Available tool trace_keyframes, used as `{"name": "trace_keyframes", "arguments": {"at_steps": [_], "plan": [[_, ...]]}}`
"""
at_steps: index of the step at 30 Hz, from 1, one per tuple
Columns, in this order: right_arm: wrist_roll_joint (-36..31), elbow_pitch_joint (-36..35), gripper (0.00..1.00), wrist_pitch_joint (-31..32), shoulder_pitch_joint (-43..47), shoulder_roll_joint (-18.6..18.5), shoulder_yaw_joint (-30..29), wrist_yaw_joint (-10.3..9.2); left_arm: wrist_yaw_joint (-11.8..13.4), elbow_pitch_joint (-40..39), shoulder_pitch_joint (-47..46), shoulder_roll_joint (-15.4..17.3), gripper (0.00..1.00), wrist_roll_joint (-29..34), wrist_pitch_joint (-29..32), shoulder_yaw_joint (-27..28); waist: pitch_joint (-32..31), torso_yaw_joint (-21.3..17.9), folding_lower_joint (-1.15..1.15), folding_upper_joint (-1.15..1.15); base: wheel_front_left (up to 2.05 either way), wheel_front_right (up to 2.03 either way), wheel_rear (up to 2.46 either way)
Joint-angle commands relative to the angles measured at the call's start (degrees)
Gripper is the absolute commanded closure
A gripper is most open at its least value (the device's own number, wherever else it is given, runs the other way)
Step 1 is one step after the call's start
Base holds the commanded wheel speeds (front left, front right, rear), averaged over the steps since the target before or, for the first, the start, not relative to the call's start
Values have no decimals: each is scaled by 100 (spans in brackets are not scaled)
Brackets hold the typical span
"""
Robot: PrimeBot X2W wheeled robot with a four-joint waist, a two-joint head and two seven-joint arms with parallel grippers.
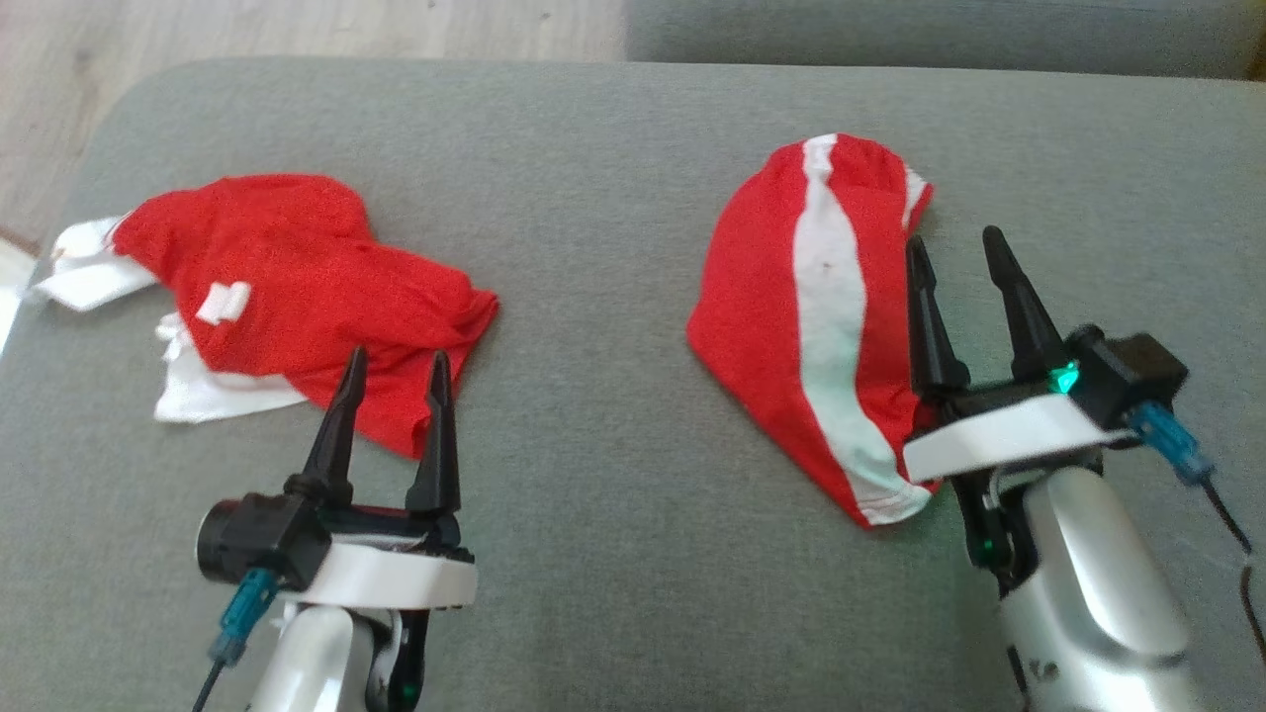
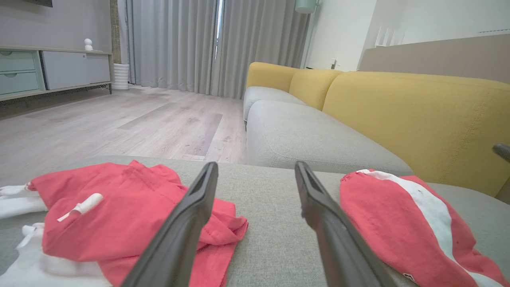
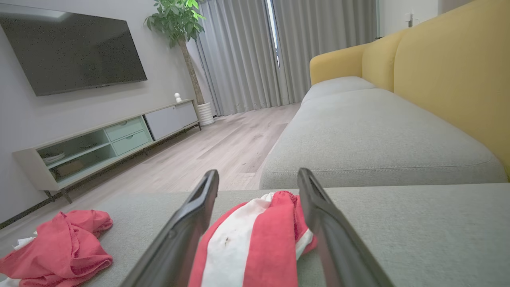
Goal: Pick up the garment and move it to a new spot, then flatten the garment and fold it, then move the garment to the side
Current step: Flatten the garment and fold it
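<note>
Garment with the white stripe [image 1: 771, 316] lies bunched on the right of the grey cushion [image 1: 593, 494]. Right gripper [image 1: 952, 239] sits at its edge, fingers spread wide and gripping nothing, with cloth showing between them in the wrist view; probably lined up for a pinch. Second crumpled red garment [image 1: 297, 277] lies at left. Left gripper [image 1: 398, 356] is wide open over its near corner, empty. Nothing flattened yet.

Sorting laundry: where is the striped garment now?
In the head view, the striped garment lies on the grey cushion, right side, just beside the open right gripper.
</note>
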Motion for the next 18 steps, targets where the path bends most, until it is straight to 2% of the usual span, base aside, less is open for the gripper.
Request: {"name": "trace_keyframes", "arguments": {"at_steps": [1,9,16,17,18], "plan": [[-50,62,0,-36,-327,-10,99,44,-40,-151,-226,6,0,41,-29,172,64,144,0,0,0,0,0],[-30,1568,0,190,-1106,-10,-147,44,-18,-112,-281,-4,0,-76,-29,53,147,455,0,0,0,0,0],[325,2531,0,347,-1488,-10,-17,44,50,-126,-308,-5,0,-146,-29,-53,218,552,0,0,0,0,0],[377,2602,64,317,-1537,-10,31,44,61,-127,-314,-5,0,-152,-29,-61,225,550,0,0,0,0,0],[424,2633,100,258,-1590,-10,80,44,73,-128,-320,-5,0,-157,-29,-70,232,544,0,0,0,0,0]]}}
